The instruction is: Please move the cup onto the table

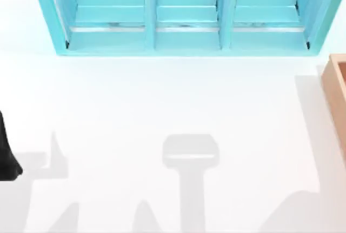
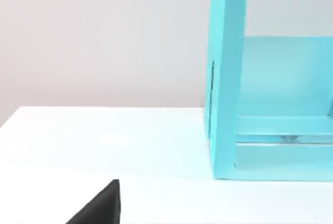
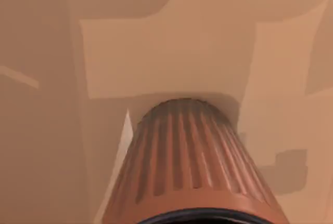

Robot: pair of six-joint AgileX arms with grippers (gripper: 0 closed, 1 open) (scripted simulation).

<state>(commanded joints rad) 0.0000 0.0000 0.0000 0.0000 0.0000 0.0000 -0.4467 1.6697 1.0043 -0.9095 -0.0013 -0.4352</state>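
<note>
Cup seen close by your right wrist camera, inside the tan box.

From your right wrist view you looked straight onto the cup [image 3: 190, 164]: a ribbed, pale salmon body that widened toward the camera, with a dark rim at its nearer end. It sat against the tan wooden walls and floor of the box [image 3: 156, 42]. You could not tell from these pictures whether your right gripper was spread or clamped on the cup. Your left arm [image 1: 6, 154] was a black shape at the left edge of the table [image 1: 162, 108], and you could not tell its finger state either. In the top view the box's corner [image 1: 336, 81] stood at the table's right edge, and the turquoise three-bay shelf unit [image 1: 184, 38] stood along the far side.
</note>
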